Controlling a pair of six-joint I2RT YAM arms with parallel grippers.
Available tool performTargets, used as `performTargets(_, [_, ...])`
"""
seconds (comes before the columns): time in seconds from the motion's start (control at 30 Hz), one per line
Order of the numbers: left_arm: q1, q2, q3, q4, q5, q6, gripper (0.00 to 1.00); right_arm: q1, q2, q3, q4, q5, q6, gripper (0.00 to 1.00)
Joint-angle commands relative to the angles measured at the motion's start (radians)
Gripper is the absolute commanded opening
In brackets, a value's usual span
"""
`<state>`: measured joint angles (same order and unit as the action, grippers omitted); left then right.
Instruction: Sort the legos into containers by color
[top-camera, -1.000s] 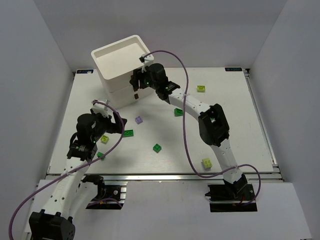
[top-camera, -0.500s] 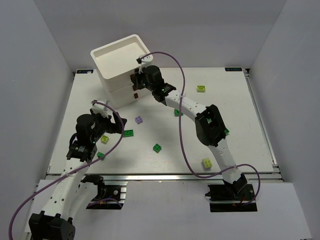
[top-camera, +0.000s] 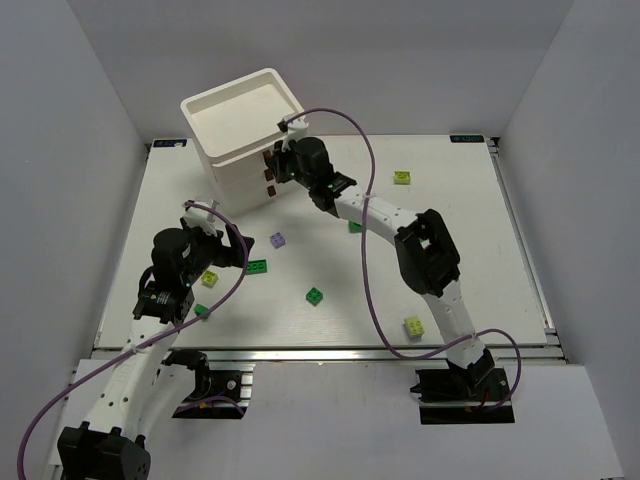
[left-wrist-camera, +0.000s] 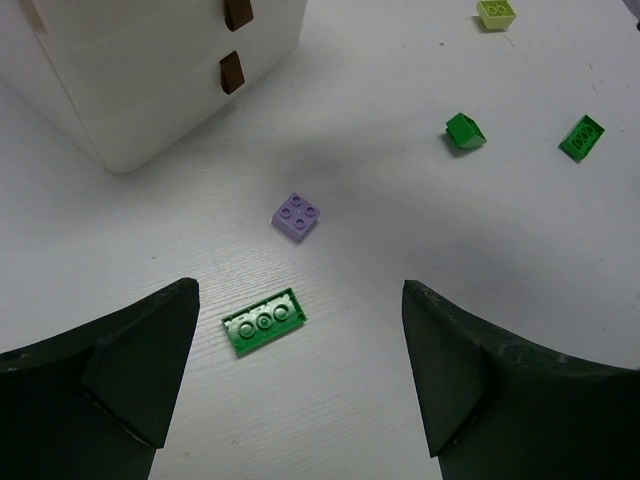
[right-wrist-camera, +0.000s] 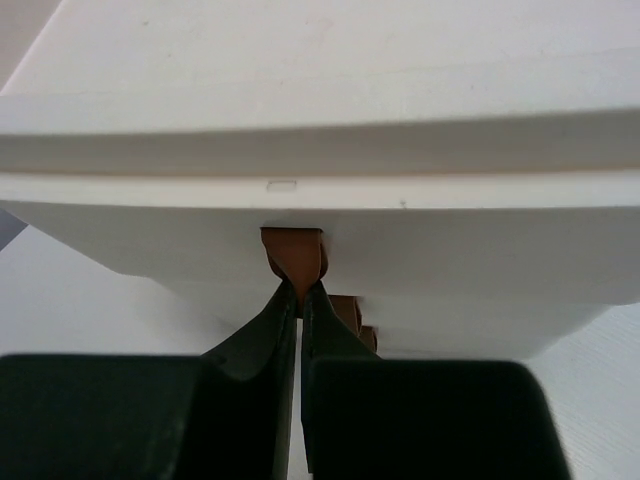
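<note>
1. My right fingers (right-wrist-camera: 298, 292) have just snapped shut. A second ago they stood open in front of the containers (top-camera: 232, 110); now they pinch the brown handle (right-wrist-camera: 293, 252) of the top drawer.
2. That drawer does not look pulled out yet, so I judge that opening it is the step in hand. No sorting can start until a drawer is open.
3. My left fingers (top-camera: 225, 248) are spread wide and empty, unchanged from a second ago. They hang over a dark green lego (left-wrist-camera: 264, 320), with a purple lego (left-wrist-camera: 297, 217) just beyond it.
4. The legos all lie loose on the bench (top-camera: 470, 260), none in a drawer that I can see.
</note>
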<state>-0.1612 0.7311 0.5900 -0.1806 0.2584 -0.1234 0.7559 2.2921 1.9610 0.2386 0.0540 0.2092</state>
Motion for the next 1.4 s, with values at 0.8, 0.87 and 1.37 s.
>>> performTargets(0.8, [0.002, 0.093, 0.137, -0.146, 0.016, -0.226, 0.69, -0.006, -0.437, -0.562, 0.048, -0.262, -0.054, 0.73])
performTargets(0.87, [0.002, 0.065, 0.142, -0.2, -0.03, -0.288, 0.7, -0.01, -0.45, -0.574, 0.019, -0.328, -0.073, 0.79])
performTargets(1.37, [0.011, 0.148, 0.111, -0.545, -0.484, -0.703, 0.9, -0.026, -0.808, -0.81, -0.361, -0.732, -0.381, 0.82])
